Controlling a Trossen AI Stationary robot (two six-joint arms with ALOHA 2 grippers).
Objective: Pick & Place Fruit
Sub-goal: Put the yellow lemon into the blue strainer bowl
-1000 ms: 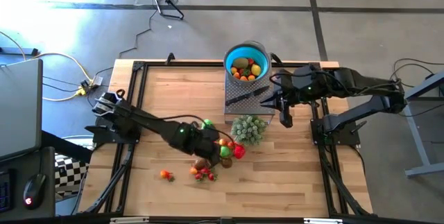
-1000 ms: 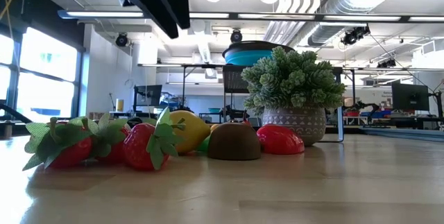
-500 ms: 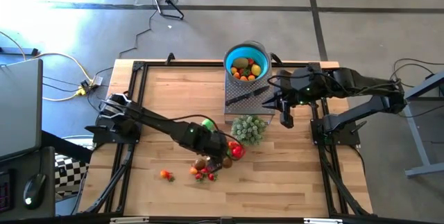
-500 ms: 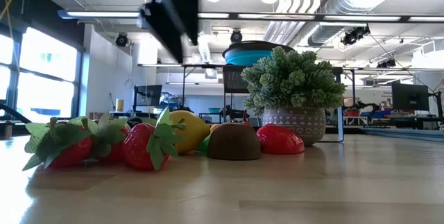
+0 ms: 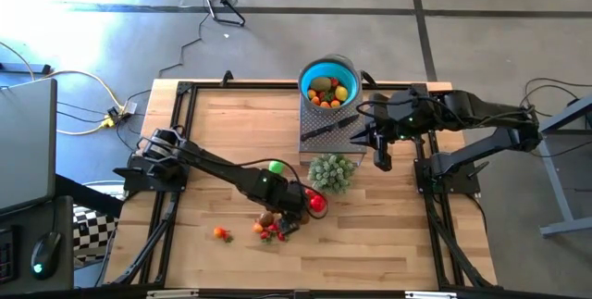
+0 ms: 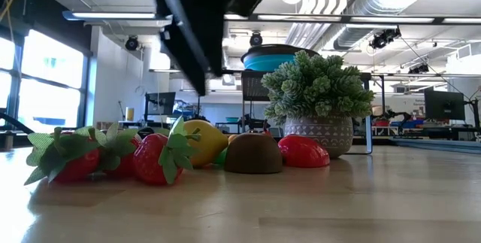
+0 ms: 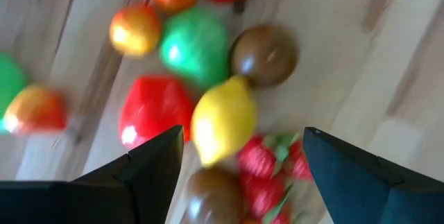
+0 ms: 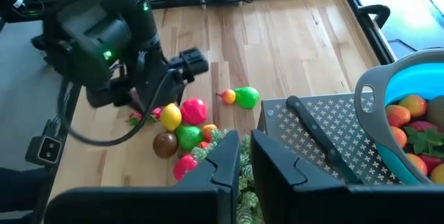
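Observation:
A pile of small toy fruit lies on the wooden table near its middle: a yellow lemon, red, green and brown pieces, and strawberries. My left gripper hangs open just above this pile, pointing steeply down, its fingers on either side of the lemon and touching nothing. A lone green fruit and a small orange one lie apart. My right gripper waits shut, high over the table's right side, beside the knife stand.
A blue bowl holding several fruits stands at the far edge. In front of it, a black-handled knife lies on a grey perforated stand. A bushy pale green plant in a pot stands right beside the pile. Bare wood lies to the left and near side.
My left gripper has come down and moved toward the table's right and near edge, ending over the fruit pile; in the low view its dark arm now hangs lower. The fruit has stayed where it was.

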